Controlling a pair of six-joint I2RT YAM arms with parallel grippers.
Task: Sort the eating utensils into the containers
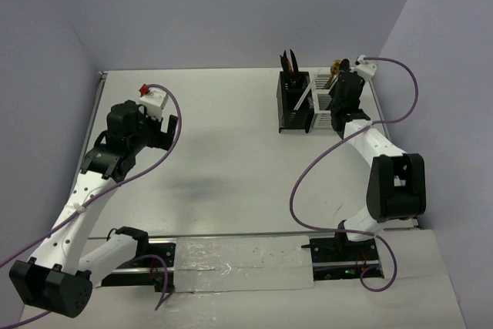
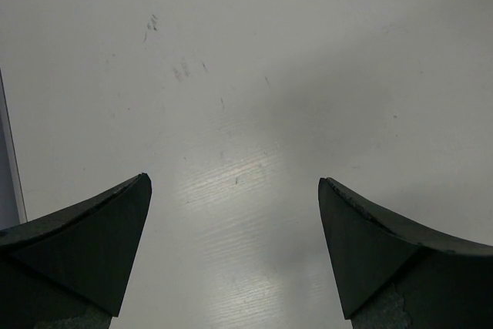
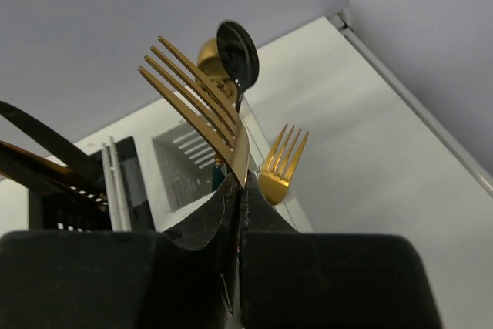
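The black container (image 1: 293,102) and the white container (image 1: 320,109) stand joined at the back right of the table. Dark utensils (image 1: 288,62) stick up from the black one. My right gripper (image 3: 243,182) hovers over the white container (image 3: 181,163), shut on a gold fork (image 3: 200,90) whose tines point up. Beside it a second gold fork (image 3: 281,167), a black spoon (image 3: 237,52) and a gold spoon (image 3: 209,55) stand upright. White sticks (image 3: 113,182) lean at the black container (image 3: 77,206). My left gripper (image 2: 235,190) is open over bare table at the left, nothing between its fingers.
Purple cables (image 1: 308,171) loop from both arms over the table. The right table edge (image 3: 416,98) and the wall run close beside the containers. The right arm's elbow (image 1: 395,186) stands at the near right, and the table's left rail (image 1: 96,113) is beside my left arm.
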